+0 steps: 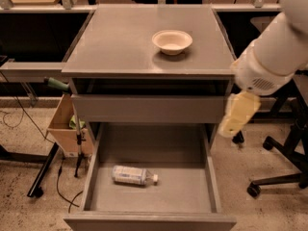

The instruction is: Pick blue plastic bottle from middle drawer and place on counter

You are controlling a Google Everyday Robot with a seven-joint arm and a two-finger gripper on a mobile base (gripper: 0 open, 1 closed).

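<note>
The blue plastic bottle (134, 175) lies on its side on the floor of the open middle drawer (192, 198), left of centre, with its white cap pointing right. The counter (120, 42) is the grey top of the cabinet and carries a white bowl (172, 41) just right of its centre. My gripper (238, 113), a cream-coloured piece under the white arm (274, 52), hangs beside the cabinet's right side, level with the upper drawer front. It is above and to the right of the bottle and touches nothing.
The shallower upper drawer (149, 109) is shut. A cardboard box (61, 125) and a green-handled stick (76, 124) stand left of the cabinet, with cables on the floor. An office chair base (281, 177) is at the right. Grey benches flank the cabinet.
</note>
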